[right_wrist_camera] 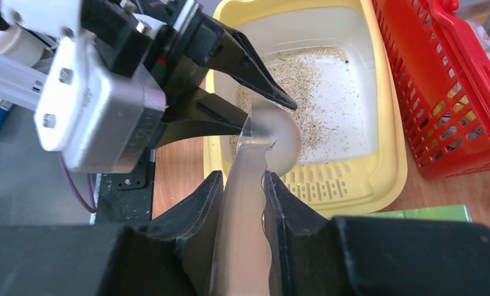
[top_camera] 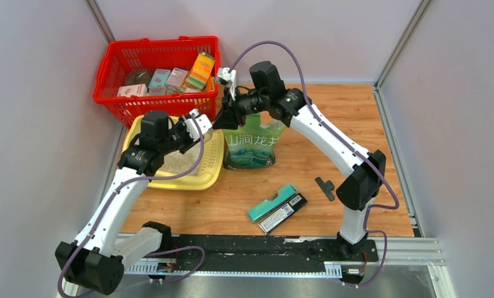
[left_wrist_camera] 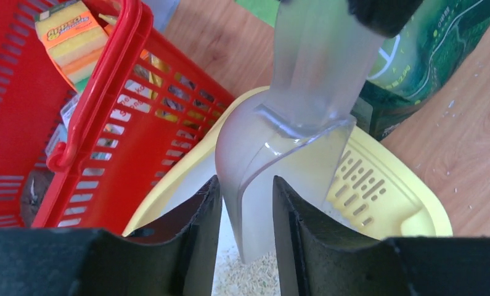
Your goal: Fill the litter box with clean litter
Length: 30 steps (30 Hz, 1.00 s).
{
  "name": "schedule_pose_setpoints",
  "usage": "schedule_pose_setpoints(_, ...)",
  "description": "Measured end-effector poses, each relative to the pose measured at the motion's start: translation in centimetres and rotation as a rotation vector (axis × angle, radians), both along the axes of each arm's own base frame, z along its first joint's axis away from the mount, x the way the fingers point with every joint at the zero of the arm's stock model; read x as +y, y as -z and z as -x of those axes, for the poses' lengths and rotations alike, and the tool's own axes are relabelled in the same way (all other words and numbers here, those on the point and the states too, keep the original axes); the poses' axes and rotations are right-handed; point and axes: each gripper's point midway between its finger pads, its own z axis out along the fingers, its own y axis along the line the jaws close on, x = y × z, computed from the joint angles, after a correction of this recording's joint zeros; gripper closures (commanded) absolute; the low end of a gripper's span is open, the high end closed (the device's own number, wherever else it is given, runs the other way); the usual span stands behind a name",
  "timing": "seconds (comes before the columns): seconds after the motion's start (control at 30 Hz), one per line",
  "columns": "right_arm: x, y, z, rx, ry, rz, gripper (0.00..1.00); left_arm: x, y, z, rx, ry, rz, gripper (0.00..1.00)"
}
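The pale-yellow litter box (top_camera: pixel 214 169) lies left of centre, and a thin layer of beige clean litter (right_wrist_camera: pixel 304 80) covers part of its cream floor. My right gripper (right_wrist_camera: pixel 242 174) is shut on the handle of a translucent scoop (right_wrist_camera: pixel 278 140). The scoop's bowl hangs over the right side of the box. My left gripper (right_wrist_camera: pixel 272 117) is narrowly open, its fingers on either side of the bowl's tip (left_wrist_camera: pixel 254 234). Litter (left_wrist_camera: pixel 248 277) shows through the gap. In the top view the two grippers meet over the box's right rim: left (top_camera: pixel 202 127), right (top_camera: pixel 222 118).
The red basket (top_camera: pixel 107 74) of packets stands right behind the box. The green printed bag (top_camera: pixel 250 149) stands upright against the box's right side. A teal box (top_camera: pixel 272 203), a black box (top_camera: pixel 284 212) and a small black piece (top_camera: pixel 325 187) lie on the wood table.
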Motion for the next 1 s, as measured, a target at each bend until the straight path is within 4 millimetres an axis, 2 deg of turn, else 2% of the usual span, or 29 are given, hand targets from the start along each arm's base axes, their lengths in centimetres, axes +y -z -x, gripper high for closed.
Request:
schedule_pose_setpoints(0.03,-0.3,-0.3,0.0,0.013,0.000,-0.002,1.00,-0.3,0.0,-0.4,-0.002,0.012,0.003,0.70)
schedule_pose_setpoints(0.07,-0.5,-0.5,0.0,0.025,0.001,-0.004,1.00,-0.5,0.0,-0.7,-0.001,0.018,0.008,0.86)
schedule_pose_setpoints(0.13,-1.0,-0.7,-0.4,0.037,0.011,-0.003,0.97,-1.1,-0.2,-1.3,0.003,0.034,0.024,1.00)
schedule_pose_setpoints(0.2,-1.5,-0.6,-0.8,0.051,0.028,0.001,0.83,-1.7,-0.4,-1.9,0.017,0.039,0.053,1.00)
schedule_pose_setpoints(0.23,-1.6,-0.6,-1.0,0.060,0.038,0.003,0.63,-1.9,-0.4,-2.1,0.029,0.041,0.065,1.00)
schedule_pose_setpoints(0.27,-1.9,-0.5,-1.3,0.070,0.051,0.006,0.55,-2.2,-0.3,-2.2,0.045,0.045,0.079,1.00)
schedule_pose_setpoints(0.33,-2.5,-0.5,-1.7,0.111,0.073,0.009,0.43,-2.9,-0.3,-2.5,0.074,0.059,0.109,1.00)
schedule_pose_setpoints(0.43,-3.6,-0.5,-2.3,0.183,0.112,0.008,0.35,-3.8,-0.3,-2.5,0.108,0.081,0.148,1.00)
schedule_pose_setpoints(0.57,-6.4,-0.9,-3.1,0.284,0.171,-0.012,0.33,-4.5,-0.5,-2.4,0.147,0.085,0.194,1.00)
schedule_pose_setpoints(0.7,-8.9,-1.8,-2.6,0.333,0.206,-0.040,0.32,-5.2,-0.8,-2.4,0.187,0.083,0.232,1.00)
schedule_pose_setpoints(0.8,-9.5,-2.6,-2.3,0.335,0.215,-0.063,0.32,-5.8,-1.2,-2.3,0.211,0.089,0.259,1.00)
schedule_pose_setpoints(1.0,-8.7,-3.1,-2.3,0.339,0.207,-0.085,0.35,-7.2,-1.4,-2.0,0.251,0.103,0.291,1.00)
